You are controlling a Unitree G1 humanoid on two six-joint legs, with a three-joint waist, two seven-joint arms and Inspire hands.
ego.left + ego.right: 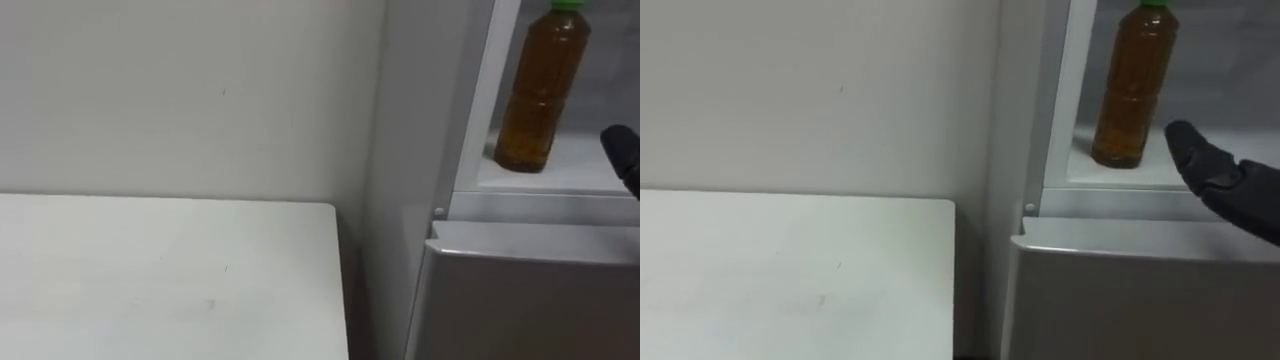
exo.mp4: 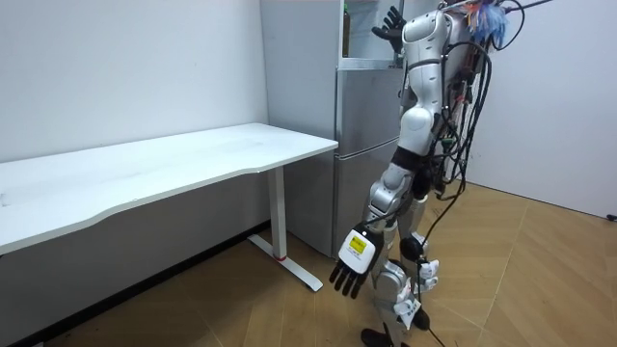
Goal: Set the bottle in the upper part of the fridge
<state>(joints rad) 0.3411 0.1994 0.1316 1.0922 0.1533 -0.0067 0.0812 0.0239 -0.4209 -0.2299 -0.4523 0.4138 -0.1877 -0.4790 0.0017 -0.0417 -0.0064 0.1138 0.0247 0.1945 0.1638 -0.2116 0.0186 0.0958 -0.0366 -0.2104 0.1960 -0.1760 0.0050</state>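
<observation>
The robot stands facing the grey fridge, with a white table at its 9 o'clock. The amber bottle stands upright in the upper compartment. The right hand, fingers straight, is at the bottle's 4 o'clock and not touching it. The left hand hangs down, fingers relaxed.

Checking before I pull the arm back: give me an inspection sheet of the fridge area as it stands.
Surface: upper fridge shelf, white.
Job's things: bottle stands upright on that shelf, green cap on, brown liquid inside.
Clutter: nothing seen.
Hands: right hand open, beside the bottle and apart from it; left hand open, hanging by the leg.
Cables: black ones hanging by the robot's arm.
Surroundings: lower fridge door shut; white table to the fridge's left in the eye views; plain wall behind it.
</observation>
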